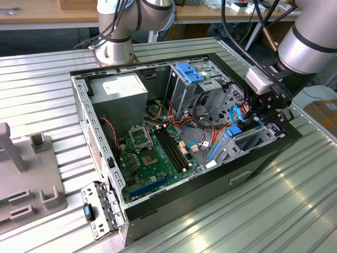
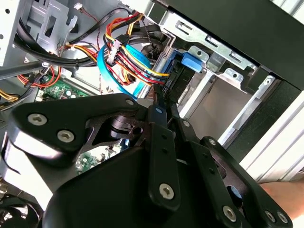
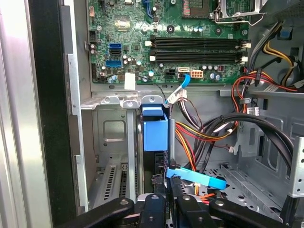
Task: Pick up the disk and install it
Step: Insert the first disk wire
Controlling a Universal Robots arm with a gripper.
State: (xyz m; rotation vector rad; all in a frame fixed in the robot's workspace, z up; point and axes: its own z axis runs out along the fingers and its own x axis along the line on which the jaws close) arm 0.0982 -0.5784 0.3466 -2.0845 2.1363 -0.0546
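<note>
The disk (image 3: pixel 155 129) stands on edge w/ its blue carrier frame up, in the drive bay at the corner of the PC case (image 1: pixel 263 158), just past the edge of the motherboard (image 3: pixel 166 38). I read it as partly seated in the bay, not confirmed home. My gripper (image 3: pixel 165 190) is right on it; the fingers (image 2: pixel 158 110) look pinched together on the disk's thin edge. The blue SATA cable (image 3: pixel 197 178) and the orange/yellow power wires (image 3: pixel 190 137) lie just beside the disk. Risk as I judge it: a wire gets trapped btw disk and bay wall, or a tilted disk jams in the rails.
</note>
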